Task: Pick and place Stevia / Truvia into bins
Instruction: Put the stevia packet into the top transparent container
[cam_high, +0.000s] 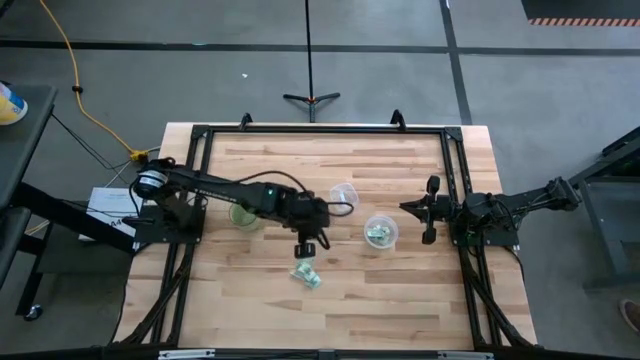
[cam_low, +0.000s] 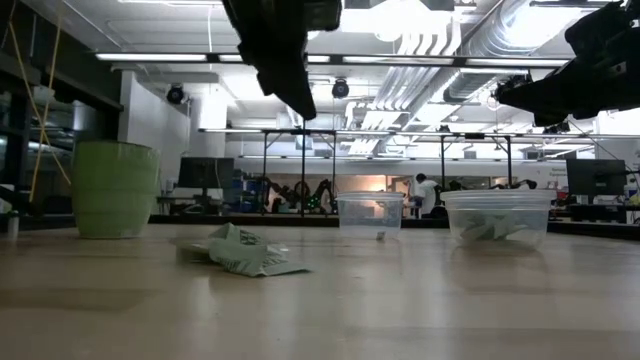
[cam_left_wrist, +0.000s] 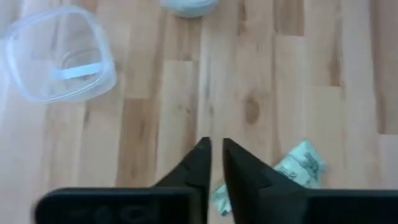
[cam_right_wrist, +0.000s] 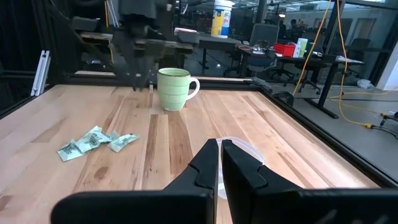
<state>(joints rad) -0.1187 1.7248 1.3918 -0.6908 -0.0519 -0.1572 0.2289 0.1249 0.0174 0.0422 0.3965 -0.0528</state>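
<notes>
I see my left gripper (cam_high: 305, 249) slightly open, empty, above the packets (cam_high: 306, 274); green mug (cam_high: 243, 214) and bins (cam_high: 381, 232) nearby; right gripper (cam_high: 430, 210) closed.

Bright ceiling strip lights (cam_low: 150, 57) glare in the low view; the left wrist view blurs, tabletop (cam_high: 340, 300) evenly lit, shadows soft.

Grey concrete floor (cam_high: 560, 90) around pale wood worktop (cam_high: 330, 160). Yellow cable (cam_high: 85, 100) upper left. Black tripod stand (cam_high: 310, 97) top centre. Ceiling strip lights (cam_low: 160, 57), silver ducts (cam_low: 440, 60), office chairs (cam_right_wrist: 264, 34) behind.
</notes>
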